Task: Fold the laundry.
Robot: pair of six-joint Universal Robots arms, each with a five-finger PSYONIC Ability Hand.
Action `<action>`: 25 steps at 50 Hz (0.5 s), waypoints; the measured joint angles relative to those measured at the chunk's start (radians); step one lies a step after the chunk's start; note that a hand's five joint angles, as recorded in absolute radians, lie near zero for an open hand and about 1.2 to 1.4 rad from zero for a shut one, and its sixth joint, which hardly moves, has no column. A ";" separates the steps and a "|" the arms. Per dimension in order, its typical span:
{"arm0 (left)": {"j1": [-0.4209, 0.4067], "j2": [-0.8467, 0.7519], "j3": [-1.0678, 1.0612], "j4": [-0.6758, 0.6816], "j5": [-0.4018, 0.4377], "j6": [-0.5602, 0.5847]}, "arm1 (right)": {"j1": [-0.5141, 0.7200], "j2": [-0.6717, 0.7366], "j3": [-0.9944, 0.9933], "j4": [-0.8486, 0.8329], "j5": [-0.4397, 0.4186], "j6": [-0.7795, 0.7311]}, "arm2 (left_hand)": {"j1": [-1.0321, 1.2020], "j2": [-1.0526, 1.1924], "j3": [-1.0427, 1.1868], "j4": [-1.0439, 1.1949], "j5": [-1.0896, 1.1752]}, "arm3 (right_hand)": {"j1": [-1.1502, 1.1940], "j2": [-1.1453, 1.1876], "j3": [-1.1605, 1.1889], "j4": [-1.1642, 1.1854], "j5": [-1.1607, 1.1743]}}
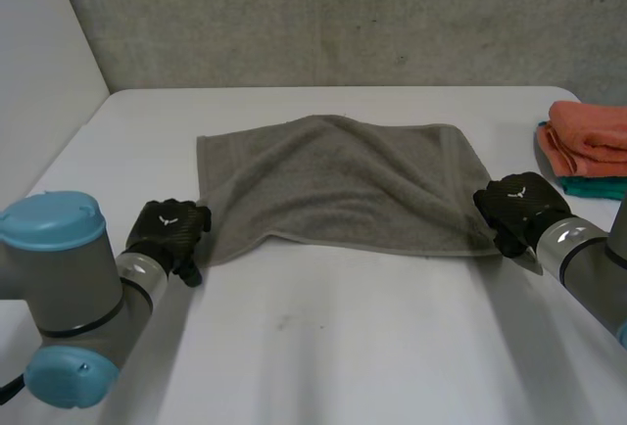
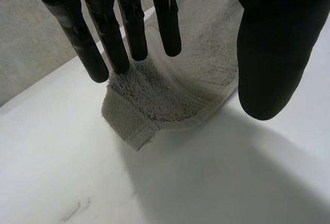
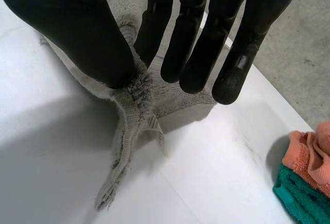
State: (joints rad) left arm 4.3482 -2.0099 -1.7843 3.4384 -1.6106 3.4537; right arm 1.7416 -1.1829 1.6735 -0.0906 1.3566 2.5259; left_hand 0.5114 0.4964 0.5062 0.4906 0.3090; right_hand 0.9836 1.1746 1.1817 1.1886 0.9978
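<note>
Lying flat across the middle of the white table (image 1: pixel 313 347) is a grey towel (image 1: pixel 343 185), slightly rumpled. The left hand (image 1: pixel 168 234) sits at the towel's 8 o'clock corner, its fingers (image 2: pixel 131 33) straight and relaxed just over the cloth, thumb apart, gripping nothing. The right hand (image 1: pixel 514 212) is at the 4 o'clock corner, pinching a bunched ridge of towel between thumb and finger. A folded orange cloth (image 1: pixel 588 136) lies on a teal cloth (image 1: pixel 600 188) at the table's 2 o'clock edge.

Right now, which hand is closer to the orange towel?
Right. The right hand pinches a near corner of the grey towel, close to the orange towel. The left hand is at the grey towel's opposite near corner, much farther away.
</note>
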 measured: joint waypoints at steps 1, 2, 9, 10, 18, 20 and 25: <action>0.003 -0.005 0.004 0.002 0.001 0.008 | -0.002 0.000 0.000 0.000 0.000 0.000 | 0.000 0.000 0.000 0.000 0.001 | 0.000 0.000 0.000 0.000 0.000; 0.004 -0.007 0.005 0.004 0.001 0.013 | -0.002 0.000 0.000 0.000 0.000 0.000 | 0.000 -0.001 0.000 0.000 0.000 | 0.000 0.000 0.000 0.000 0.000; 0.031 -0.014 0.005 0.041 0.007 0.114 | -0.007 0.000 0.000 0.001 -0.001 -0.003 | -0.077 -0.065 -0.073 -0.070 -0.063 | 0.000 0.000 0.000 0.000 0.000; 0.033 -0.014 0.004 0.044 0.007 0.125 | -0.007 0.000 0.000 0.001 -0.001 -0.004 | -0.088 -0.076 -0.085 -0.082 -0.075 | 0.000 0.000 0.000 0.000 0.000; 0.045 -0.027 -0.003 0.069 0.009 0.202 | -0.005 0.000 0.002 0.002 -0.001 -0.004 | -0.089 -0.089 -0.096 -0.092 -0.086 | 0.000 0.000 0.000 0.000 0.000; 0.047 -0.031 -0.003 0.075 0.009 0.205 | -0.005 0.000 0.003 0.002 -0.001 -0.004 | -0.089 -0.089 -0.096 -0.092 -0.086 | 0.000 0.000 0.000 0.000 0.000; 0.053 -0.050 0.003 0.095 0.010 0.206 | -0.005 0.000 0.003 0.002 -0.001 -0.005 | -0.089 -0.089 -0.096 -0.092 -0.086 | 0.000 0.000 0.000 0.000 0.000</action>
State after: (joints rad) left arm 4.4016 -2.0596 -1.7814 3.5331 -1.6007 3.6600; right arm 1.7365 -1.1827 1.6766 -0.0889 1.3561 2.5210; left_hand 0.4220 0.4075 0.4102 0.3990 0.2228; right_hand 0.9836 1.1746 1.1817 1.1883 0.9978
